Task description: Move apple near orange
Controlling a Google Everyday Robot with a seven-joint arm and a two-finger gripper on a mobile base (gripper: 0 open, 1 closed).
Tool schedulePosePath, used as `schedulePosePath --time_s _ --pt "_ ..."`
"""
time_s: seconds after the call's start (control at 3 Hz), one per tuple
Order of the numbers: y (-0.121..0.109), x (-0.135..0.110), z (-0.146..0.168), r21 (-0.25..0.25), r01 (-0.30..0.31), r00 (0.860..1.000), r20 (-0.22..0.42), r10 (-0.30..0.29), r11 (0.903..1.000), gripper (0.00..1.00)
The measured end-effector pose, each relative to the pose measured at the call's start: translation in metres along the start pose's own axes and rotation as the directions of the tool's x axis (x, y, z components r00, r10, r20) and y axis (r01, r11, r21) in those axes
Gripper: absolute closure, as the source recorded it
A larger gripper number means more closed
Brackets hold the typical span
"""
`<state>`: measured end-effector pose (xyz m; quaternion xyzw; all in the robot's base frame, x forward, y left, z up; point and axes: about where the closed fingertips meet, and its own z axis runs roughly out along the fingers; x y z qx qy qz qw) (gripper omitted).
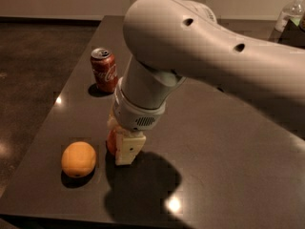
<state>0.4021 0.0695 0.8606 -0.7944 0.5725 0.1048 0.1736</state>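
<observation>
The orange (78, 159) lies on the dark table (228, 147) near its front left. The gripper (121, 147) hangs from the big grey arm just right of the orange, low over the table. It is opening around the red apple (112, 142), of which only a reddish sliver shows at the left side of the cream finger (128, 149). The apple is only a few centimetres from the orange, not touching it. Whether the apple rests on the table cannot be told.
A red Coca-Cola can (104, 69) stands upright behind the gripper at the back left. A clear plastic bottle (289, 14) stands at the far right edge. The table's left edge runs close to the orange.
</observation>
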Motion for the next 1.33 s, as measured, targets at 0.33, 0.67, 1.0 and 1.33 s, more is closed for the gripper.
schedulePosePath --time_s 0.33,0.67,1.0,1.33 --pt "-0.0014 0.0008 0.0019 -0.006 -0.019 1.000 0.010 0.019 0.9998 0.41" --pt "-0.0013 0.0000 0.0015 -0.006 -0.022 1.000 0.012 0.022 0.9997 0.18" --pt "-0.0009 -0.0013 0.0008 -0.004 -0.019 1.000 0.011 0.019 0.9998 0.00" --pt "-0.0008 -0.0014 0.0007 -0.004 -0.019 1.000 0.011 0.019 0.9998 0.00"
